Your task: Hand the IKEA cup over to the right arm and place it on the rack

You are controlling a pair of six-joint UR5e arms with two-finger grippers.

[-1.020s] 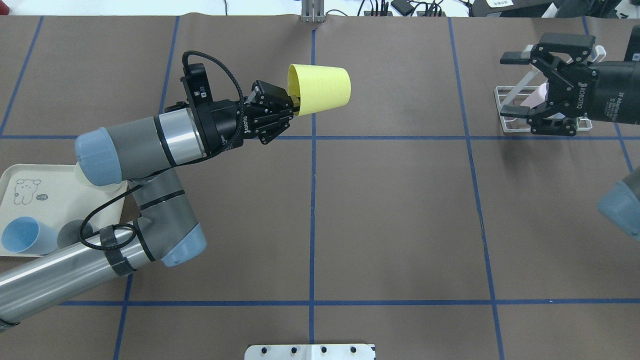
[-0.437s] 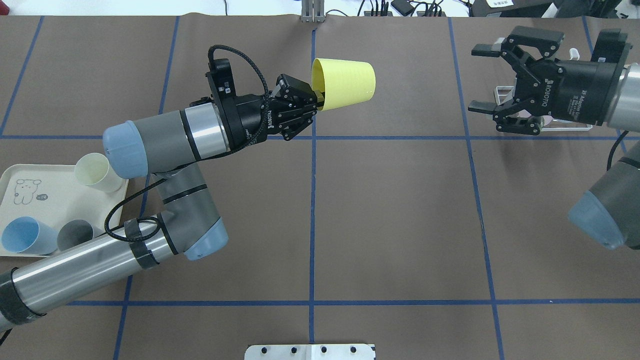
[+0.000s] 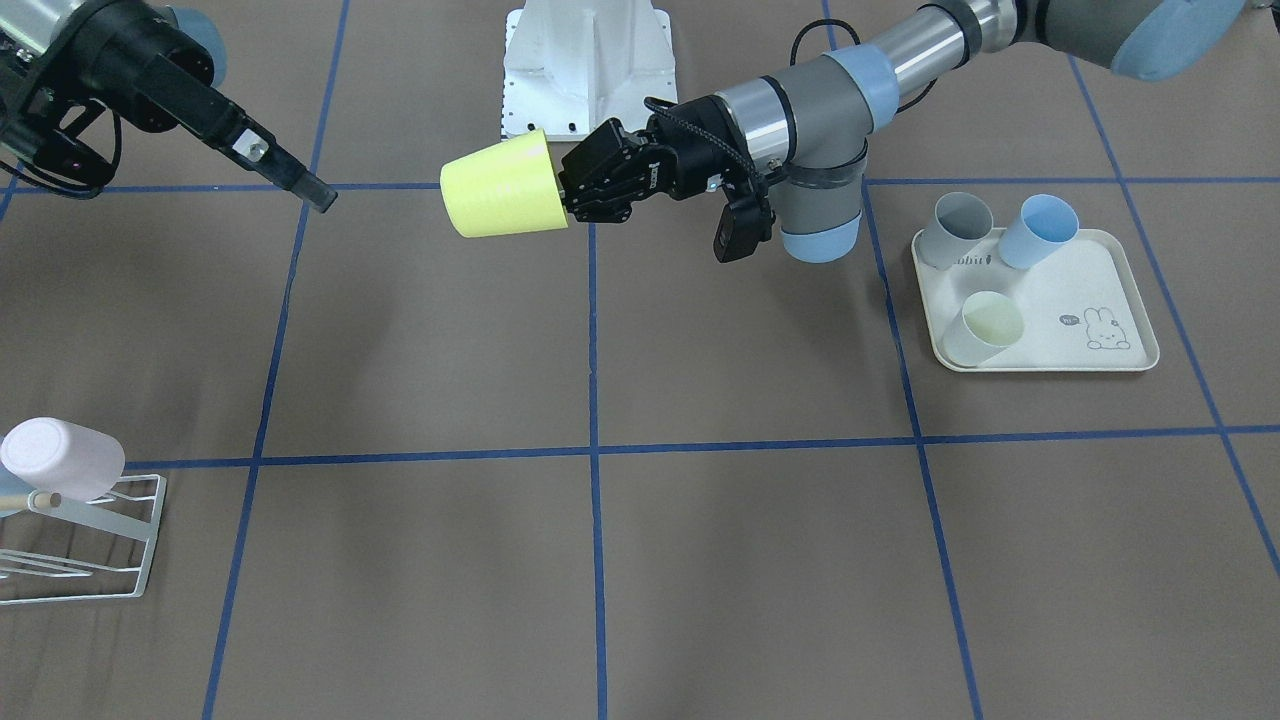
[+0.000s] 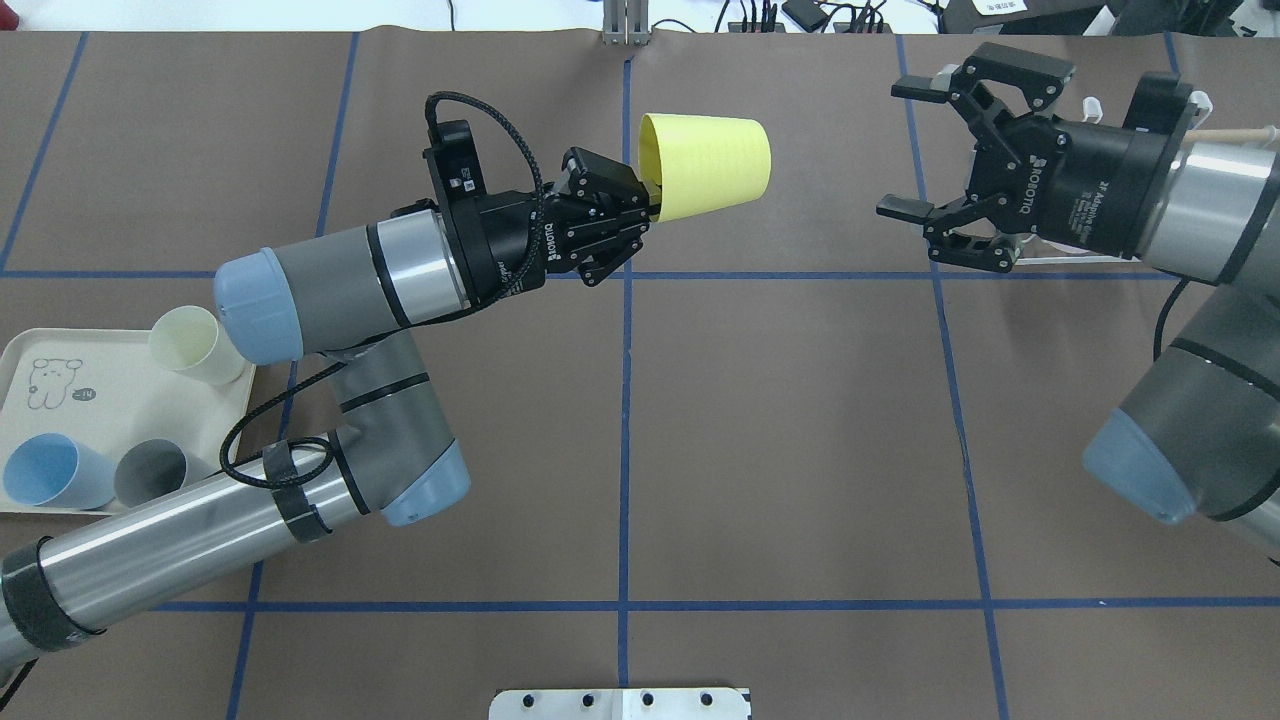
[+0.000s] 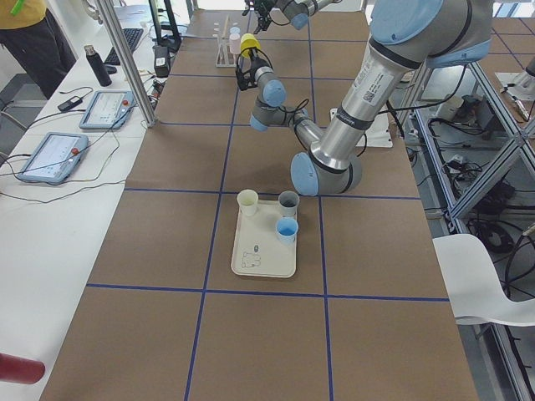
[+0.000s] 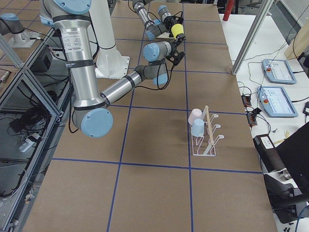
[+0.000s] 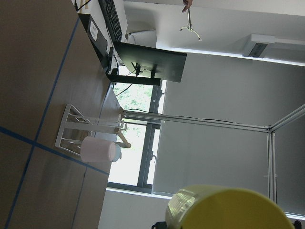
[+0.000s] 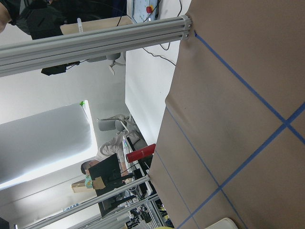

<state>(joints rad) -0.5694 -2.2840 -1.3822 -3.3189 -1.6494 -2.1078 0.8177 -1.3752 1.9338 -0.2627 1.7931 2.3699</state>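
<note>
Mid-air over the table's far centre, yellow cup (image 4: pixel 705 167) lies on its side, mouth toward the left arm, closed base pointing at the right arm. Left gripper (image 4: pixel 650 205) is clamped on the lower rim wall; it looks like one finger inside and one outside, though the overhead view doesn't settle that. Right gripper (image 4: pixel 900 150) has its jaws wide apart with nothing in them, faces the cup's base and is well apart from it. Handover not done yet. Rack (image 3: pixel 100 560) sits at the right arm's end of the table and already carries a pink cup (image 3: pixel 62 458) and a pale blue one (image 6: pixel 197 128). Three spare cups stand on the tray (image 3: pixel 1050 300) on the left arm's side. Handling guess: thin plastic, very light, smooth, tapered. The rim probably flexes under squeeze, and the base end should be stiffer. The taper means a pinch can slide toward the narrow end, so moderate force is wanted. The best hold for the right arm is likely across the body on the base half, clear of the left fingers, leaving the mouth free to drop over a prong.
</note>
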